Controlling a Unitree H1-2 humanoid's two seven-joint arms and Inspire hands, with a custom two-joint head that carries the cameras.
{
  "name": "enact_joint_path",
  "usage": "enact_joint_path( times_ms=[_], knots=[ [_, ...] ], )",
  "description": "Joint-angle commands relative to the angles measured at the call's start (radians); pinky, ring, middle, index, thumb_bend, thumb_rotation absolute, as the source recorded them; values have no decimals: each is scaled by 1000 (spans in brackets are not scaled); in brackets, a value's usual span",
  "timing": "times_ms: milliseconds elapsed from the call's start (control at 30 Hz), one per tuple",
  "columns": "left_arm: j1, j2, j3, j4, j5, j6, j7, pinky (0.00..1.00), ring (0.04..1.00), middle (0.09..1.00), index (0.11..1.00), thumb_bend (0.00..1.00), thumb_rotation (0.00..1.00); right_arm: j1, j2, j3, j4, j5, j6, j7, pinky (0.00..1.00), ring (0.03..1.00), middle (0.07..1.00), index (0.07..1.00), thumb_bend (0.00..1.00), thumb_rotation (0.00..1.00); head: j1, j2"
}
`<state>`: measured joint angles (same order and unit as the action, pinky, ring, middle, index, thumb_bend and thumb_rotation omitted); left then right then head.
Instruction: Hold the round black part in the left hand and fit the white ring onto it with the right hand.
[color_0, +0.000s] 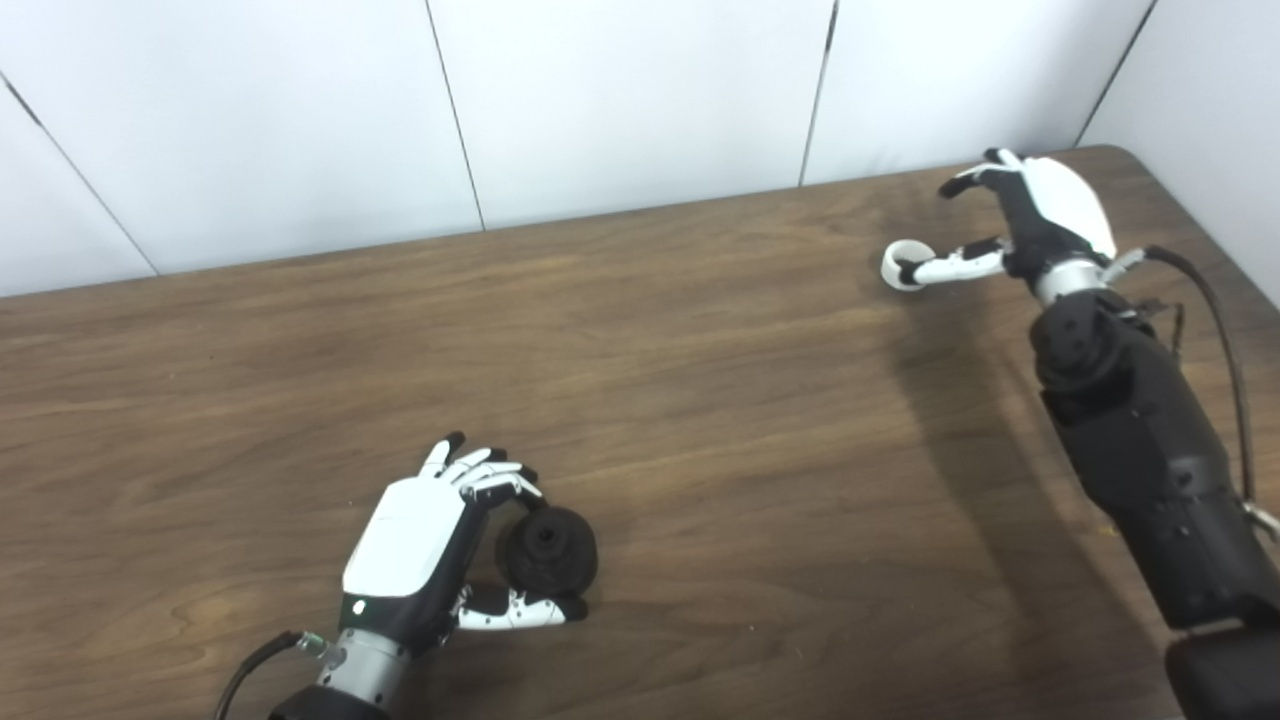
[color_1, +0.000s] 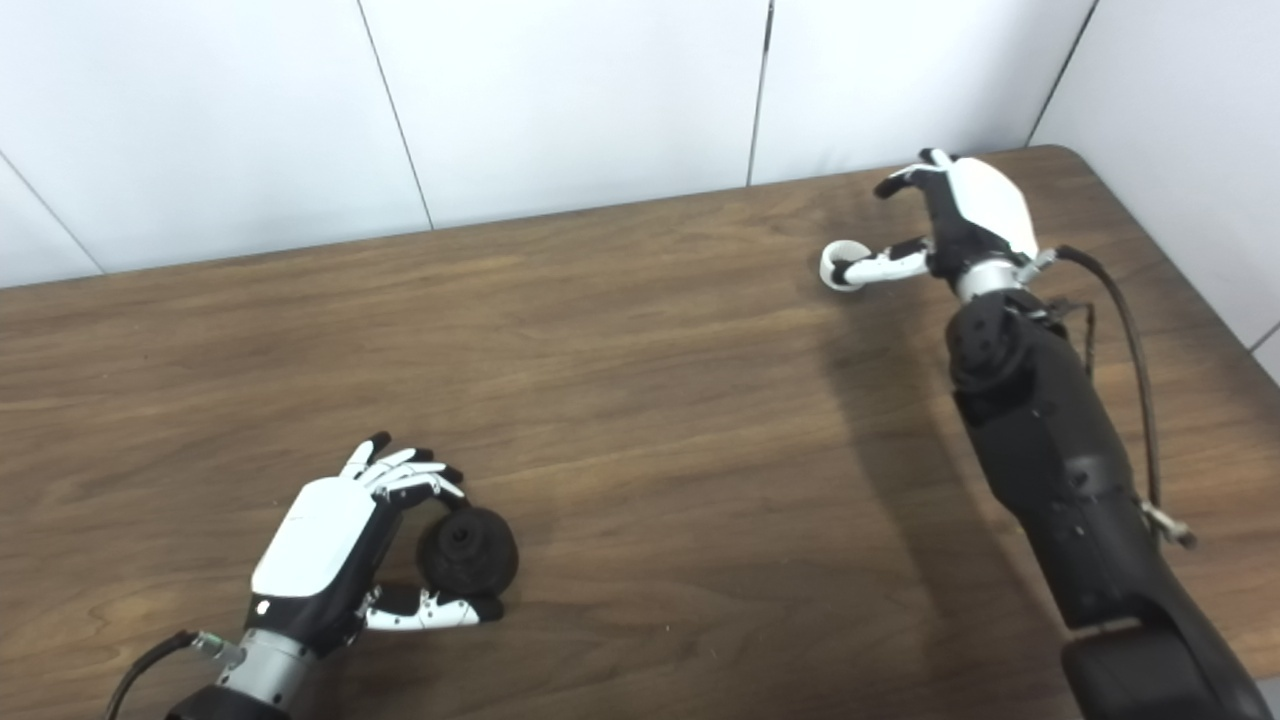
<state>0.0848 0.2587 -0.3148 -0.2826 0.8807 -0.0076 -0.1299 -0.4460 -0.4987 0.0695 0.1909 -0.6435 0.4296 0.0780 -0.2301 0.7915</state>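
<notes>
The round black part (color_0: 548, 548) lies on the wooden table (color_0: 700, 400) near the front left. My left hand (color_0: 430, 540) is curled around it, with fingers on its upper left edge and the thumb along its lower edge. The small white ring (color_0: 903, 266) lies on the table at the far right. My right hand (color_0: 1040, 215) is beside it, open. Its thumb tip touches the ring while its fingers are raised and spread above. The same shows in the right eye view: black part (color_1: 468, 550), left hand (color_1: 330, 545), ring (color_1: 840, 265), right hand (color_1: 965, 215).
White wall panels (color_0: 620, 100) stand right behind the table's far edge. The table's rounded far right corner (color_0: 1130, 155) is close to my right hand. A black cable (color_0: 1215, 330) loops off the right forearm.
</notes>
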Motion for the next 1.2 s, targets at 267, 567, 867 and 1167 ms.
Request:
enact_joint_path(
  times_ms=[267, 567, 867, 1167],
  knots=[
    [9, 21, 16, 7, 14, 27, -30, 997, 873, 759, 484, 523, 52, -101, -7, 28, 45, -20, 40, 45, 904, 971, 915, 694, 862, 231, -31, 1],
    [8, 30, 20, 14, 7, 10, -19, 1000, 871, 757, 484, 522, 52, -113, -2, 32, 76, -30, 40, 60, 925, 977, 923, 713, 844, 236, -56, -3],
    [10, 34, 23, 14, 7, 7, -16, 1000, 870, 755, 485, 522, 52, -133, -5, 19, 117, -52, 40, 62, 911, 975, 904, 724, 830, 245, -62, -4],
    [4, 34, 24, 8, 10, 16, -29, 1000, 864, 757, 484, 523, 52, -132, 2, 8, 120, -70, 40, 81, 912, 978, 916, 723, 812, 251, -74, -3]
  ],
)
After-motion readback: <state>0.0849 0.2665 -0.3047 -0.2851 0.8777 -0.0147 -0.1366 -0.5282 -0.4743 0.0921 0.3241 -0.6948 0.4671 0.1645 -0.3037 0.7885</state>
